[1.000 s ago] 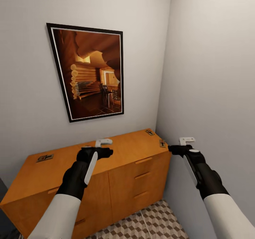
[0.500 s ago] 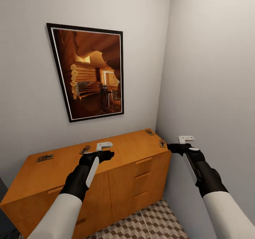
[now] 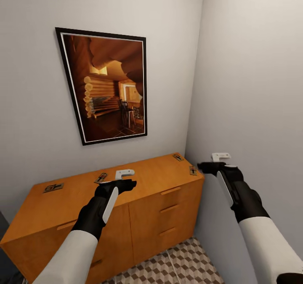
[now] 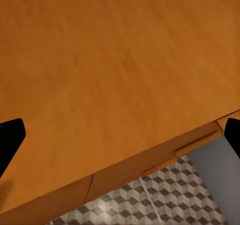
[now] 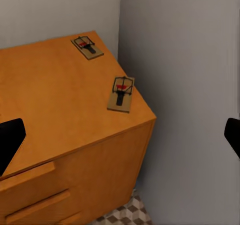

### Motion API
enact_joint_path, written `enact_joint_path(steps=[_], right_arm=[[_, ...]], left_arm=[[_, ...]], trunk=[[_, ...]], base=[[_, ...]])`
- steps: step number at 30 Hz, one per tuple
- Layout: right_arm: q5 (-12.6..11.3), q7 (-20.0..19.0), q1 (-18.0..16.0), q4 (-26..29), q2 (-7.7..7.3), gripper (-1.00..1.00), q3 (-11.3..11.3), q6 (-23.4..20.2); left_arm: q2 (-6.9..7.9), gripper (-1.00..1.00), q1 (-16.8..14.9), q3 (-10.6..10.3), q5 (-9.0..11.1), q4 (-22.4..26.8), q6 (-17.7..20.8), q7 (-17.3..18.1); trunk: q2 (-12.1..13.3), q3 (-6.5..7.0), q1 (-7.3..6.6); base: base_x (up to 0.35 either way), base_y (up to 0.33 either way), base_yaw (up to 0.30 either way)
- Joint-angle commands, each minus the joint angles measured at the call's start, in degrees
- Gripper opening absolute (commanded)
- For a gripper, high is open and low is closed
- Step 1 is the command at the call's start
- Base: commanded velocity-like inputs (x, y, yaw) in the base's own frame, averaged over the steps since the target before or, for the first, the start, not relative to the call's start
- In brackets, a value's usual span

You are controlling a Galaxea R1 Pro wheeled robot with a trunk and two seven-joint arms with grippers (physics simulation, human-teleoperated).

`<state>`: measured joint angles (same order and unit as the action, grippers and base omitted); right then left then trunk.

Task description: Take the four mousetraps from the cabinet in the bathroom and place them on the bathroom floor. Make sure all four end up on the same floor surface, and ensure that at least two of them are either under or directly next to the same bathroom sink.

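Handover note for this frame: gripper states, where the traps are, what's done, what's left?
Left gripper: open, empty, over the cabinet top beside the middle trap.
Right gripper: open, empty, off the cabinet's right end near the front corner trap.
Other traps: far left, back right corner. All four lie on the cabinet top.
Done: none picked up, none on the floor.
Left: grasp each trap, move all four to the floor, with two by the sink.
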<state>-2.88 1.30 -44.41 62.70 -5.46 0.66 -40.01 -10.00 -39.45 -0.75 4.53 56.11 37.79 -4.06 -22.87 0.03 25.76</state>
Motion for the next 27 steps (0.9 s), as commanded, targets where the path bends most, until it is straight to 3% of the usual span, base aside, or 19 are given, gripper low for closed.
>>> enact_joint_path(steps=[1, 5, 12, 27], right_arm=[[-0.3, 0.2, -0.4, 0.1, -0.03, 1.00, 0.0, -0.9], [-0.2, 0.7, -1.5, 0.2, -0.13, 1.00, -0.5, -2.5], [-0.5, 5.1, -1.9, 0.0, -0.20, 1.00, -4.3, -3.4], [-0.7, 6.2, -2.0, -0.3, -0.02, 1.00, -5.3, -3.4]], left_arm=[[0.00, 1.00, 0.0, -0.1, 0.5, 0.1, 0.2, -0.4], [0.00, 1.00, 0.0, -0.1, 0.4, 0.1, 0.3, -0.5], [0.00, 1.00, 0.0, -0.2, 0.3, 0.1, 0.3, -0.5], [0.00, 1.00, 0.0, -0.3, 0.2, 0.1, 0.2, -0.6]], trunk=[[0.0, -0.03, 0.02], [0.0, -0.03, 0.02], [0.0, -0.03, 0.02], [0.0, -0.03, 0.02]], base=[[0.000, 0.000, 0.000], [0.000, 0.000, 0.000], [0.000, 0.000, 0.000], [0.027, 0.000, 0.000]])
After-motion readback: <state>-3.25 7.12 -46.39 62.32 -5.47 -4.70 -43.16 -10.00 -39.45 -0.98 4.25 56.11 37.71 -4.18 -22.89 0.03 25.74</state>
